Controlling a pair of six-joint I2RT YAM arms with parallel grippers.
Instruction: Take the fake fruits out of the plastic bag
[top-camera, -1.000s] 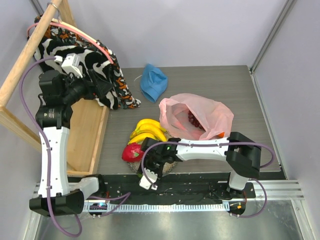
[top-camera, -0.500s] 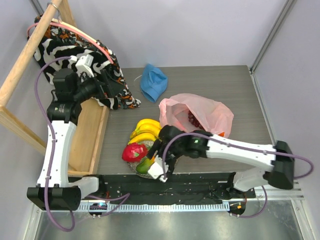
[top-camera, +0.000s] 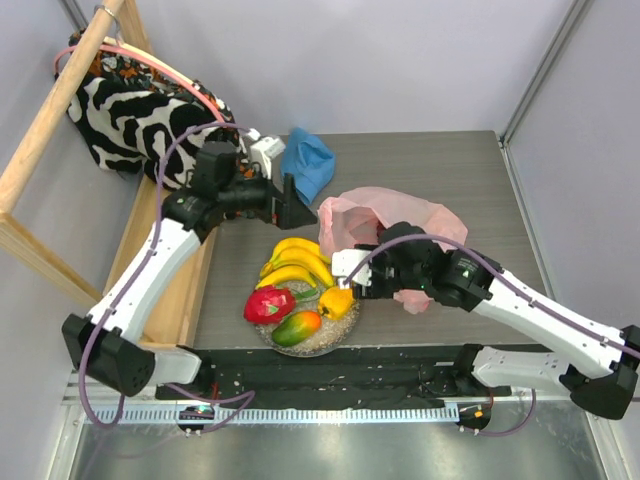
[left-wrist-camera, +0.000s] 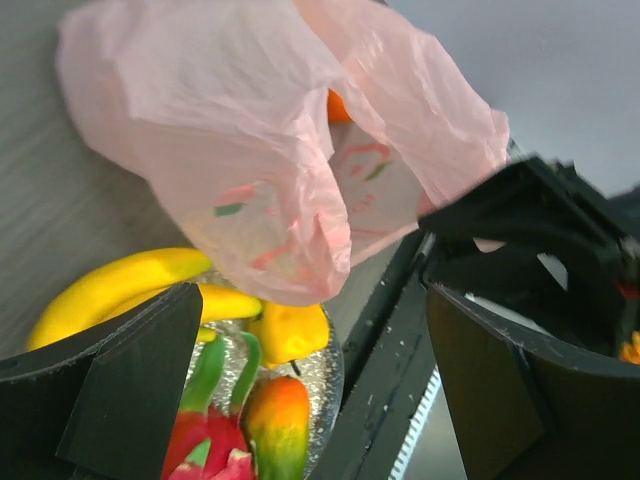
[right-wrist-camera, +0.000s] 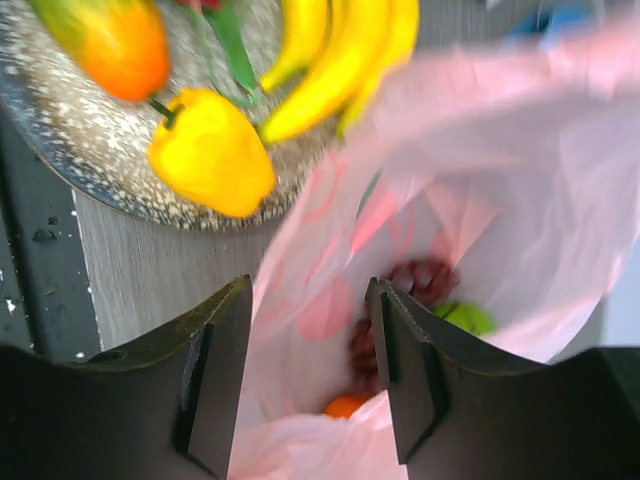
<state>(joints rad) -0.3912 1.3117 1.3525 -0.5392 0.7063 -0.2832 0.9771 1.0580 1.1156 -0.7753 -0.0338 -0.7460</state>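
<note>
Left jaws, right jaws alike spread, empty, at plastic bag (top-camera: 440, 225) lying left-to-right, mouth toward plate (top-camera: 335, 341).

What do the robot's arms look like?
The left arm and the right arm are both white tubes with chunky black joints. A thin purple cable loops along each one. Each arm ends in two flat black fingers.
</note>
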